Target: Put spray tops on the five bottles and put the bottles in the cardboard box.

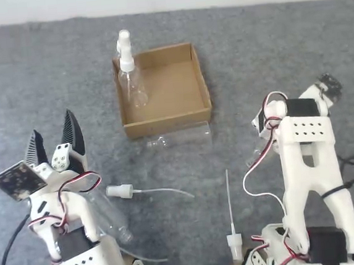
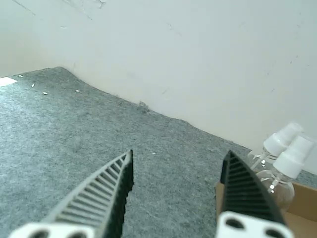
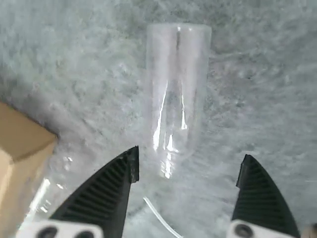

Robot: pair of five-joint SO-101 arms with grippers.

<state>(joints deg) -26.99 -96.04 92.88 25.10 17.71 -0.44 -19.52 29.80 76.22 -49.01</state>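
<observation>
The box (image 1: 167, 122) sits at the far middle of the table (image 1: 47, 69). Two capped bottles (image 1: 133, 90) stand upright at its far left corner, one close behind the other. The nearer one is inside the box; I cannot tell whether the farther one is inside too.

A bare bottle (image 1: 180, 137) lies on its side on the table just near of the box, its neck to the left. A second bare bottle (image 3: 176, 94) lies on the table to the right of the box, by the right arm. The right gripper (image 3: 189, 153) hangs over it with its jaws spread wide, one on either side of the bottle's near end and not closed on it.

A third bare bottle (image 1: 113, 222) lies beside the left arm's base. A spray top (image 1: 120, 190) lies just far of it, its thin tube trailing to the right. Another spray top (image 1: 235, 245) lies at the near edge between the two arms, its tube pointing far.

The left gripper (image 1: 53, 123) is raised at the left and points far, its jaws spread and holding nothing.
</observation>
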